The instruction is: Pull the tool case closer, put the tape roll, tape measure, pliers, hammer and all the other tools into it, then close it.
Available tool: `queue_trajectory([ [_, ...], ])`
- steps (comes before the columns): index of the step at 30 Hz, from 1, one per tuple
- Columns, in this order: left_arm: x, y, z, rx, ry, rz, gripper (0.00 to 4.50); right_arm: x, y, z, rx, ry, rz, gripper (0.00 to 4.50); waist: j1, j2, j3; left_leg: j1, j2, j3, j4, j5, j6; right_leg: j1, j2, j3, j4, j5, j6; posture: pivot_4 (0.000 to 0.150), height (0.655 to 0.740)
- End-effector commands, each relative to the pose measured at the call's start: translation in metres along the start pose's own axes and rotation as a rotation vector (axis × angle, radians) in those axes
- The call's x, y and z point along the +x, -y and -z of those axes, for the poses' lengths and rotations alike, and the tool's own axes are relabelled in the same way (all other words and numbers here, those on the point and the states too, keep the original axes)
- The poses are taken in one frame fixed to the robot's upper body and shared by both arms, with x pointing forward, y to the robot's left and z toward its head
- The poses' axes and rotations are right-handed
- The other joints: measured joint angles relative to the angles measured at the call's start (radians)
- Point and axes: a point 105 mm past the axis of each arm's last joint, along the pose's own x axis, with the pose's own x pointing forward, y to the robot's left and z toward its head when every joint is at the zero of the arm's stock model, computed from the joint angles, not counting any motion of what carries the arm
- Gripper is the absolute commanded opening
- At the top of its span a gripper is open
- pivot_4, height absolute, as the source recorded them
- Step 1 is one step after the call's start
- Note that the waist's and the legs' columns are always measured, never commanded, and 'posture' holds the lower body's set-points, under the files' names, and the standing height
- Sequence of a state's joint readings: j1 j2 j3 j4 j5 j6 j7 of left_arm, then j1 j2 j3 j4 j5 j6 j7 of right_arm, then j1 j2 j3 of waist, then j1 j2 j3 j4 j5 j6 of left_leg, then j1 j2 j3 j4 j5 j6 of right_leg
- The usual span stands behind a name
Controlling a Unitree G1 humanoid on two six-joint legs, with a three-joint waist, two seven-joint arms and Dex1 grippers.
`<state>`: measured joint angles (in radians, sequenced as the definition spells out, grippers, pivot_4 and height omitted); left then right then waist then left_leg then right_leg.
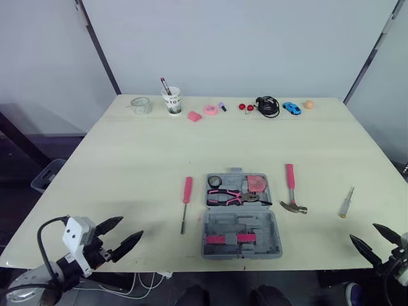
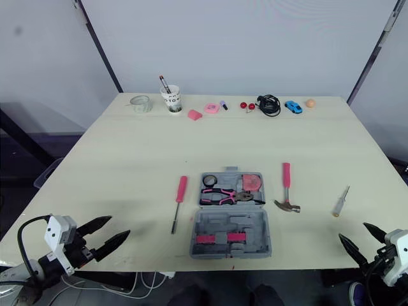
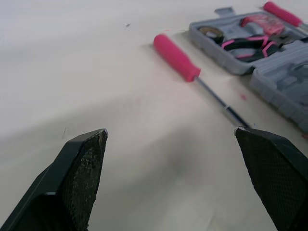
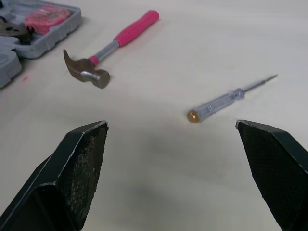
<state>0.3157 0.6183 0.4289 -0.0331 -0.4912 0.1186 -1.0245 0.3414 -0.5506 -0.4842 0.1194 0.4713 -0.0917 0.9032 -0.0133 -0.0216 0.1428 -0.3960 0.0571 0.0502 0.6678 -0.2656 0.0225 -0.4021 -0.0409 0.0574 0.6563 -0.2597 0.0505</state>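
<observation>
Pliers [image 1: 224, 196] are lying inside the open tool case [image 1: 242, 237]; hammer [image 1: 291, 188] and screwdriver [image 1: 186, 201] are waiting beside it; both jaws are gaping.

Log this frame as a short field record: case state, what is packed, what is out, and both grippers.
case: tool case open, near the front middle of the table
inside: tape roll, pliers, tape measure
outside: pink screwdriver left of the case; hammer right of it; small clear-handled screwdriver further right
left gripper: open, empty, at the near left edge
right gripper: open, empty, at the near right edge
remaining: three tools to pack, case to close
</observation>
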Motion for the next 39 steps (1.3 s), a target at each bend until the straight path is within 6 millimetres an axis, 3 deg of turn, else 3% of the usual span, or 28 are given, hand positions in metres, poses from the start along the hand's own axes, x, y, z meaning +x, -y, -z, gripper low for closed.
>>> queue_trajectory([
  [1,0.006,0.008,-0.013,0.058,0.016,0.077,4.50,0.009,-0.001,-0.019,-0.028,0.041,-0.006,4.49,-0.001,0.000,0.000,0.000,0.000,0.000,0.000,0.000,0.000,0.000,0.000,0.000,0.000,0.000,0.000,0.150,0.7400],
  [5,0.017,0.015,-0.024,0.099,0.032,0.153,4.50,0.022,0.005,-0.023,-0.027,0.021,0.041,4.49,0.000,0.000,0.000,0.000,-0.001,0.000,0.000,0.000,0.000,0.000,0.001,0.000,0.000,0.000,0.000,0.150,0.7400],
  [18,0.056,0.057,-0.091,0.308,0.155,0.474,4.50,0.083,0.023,-0.036,0.130,-0.048,0.267,4.49,0.000,0.000,0.000,-0.001,-0.002,0.000,0.000,0.000,0.000,0.000,0.003,0.000,0.000,0.000,0.000,0.150,0.7400],
  [26,0.061,0.088,-0.115,0.364,0.147,0.716,4.50,0.104,0.048,-0.022,0.199,-0.153,0.455,4.49,-0.002,0.001,0.001,-0.001,-0.002,0.004,0.000,0.000,0.000,0.000,0.005,0.001,0.000,0.000,0.000,0.150,0.7400],
  [36,0.066,0.105,-0.142,0.391,0.184,0.820,4.50,0.114,0.047,0.003,0.243,-0.268,0.546,4.49,-0.004,0.001,0.002,-0.002,-0.002,0.004,0.000,0.000,0.000,-0.001,0.007,0.002,0.000,0.002,0.003,0.150,0.7400],
  [39,0.065,0.107,-0.144,0.392,0.187,0.831,4.50,0.114,0.045,0.008,0.242,-0.287,0.551,3.60,-0.005,0.001,0.002,-0.001,-0.002,0.004,0.000,0.000,0.000,-0.001,0.007,0.002,0.000,0.002,0.004,0.150,0.7400],
])
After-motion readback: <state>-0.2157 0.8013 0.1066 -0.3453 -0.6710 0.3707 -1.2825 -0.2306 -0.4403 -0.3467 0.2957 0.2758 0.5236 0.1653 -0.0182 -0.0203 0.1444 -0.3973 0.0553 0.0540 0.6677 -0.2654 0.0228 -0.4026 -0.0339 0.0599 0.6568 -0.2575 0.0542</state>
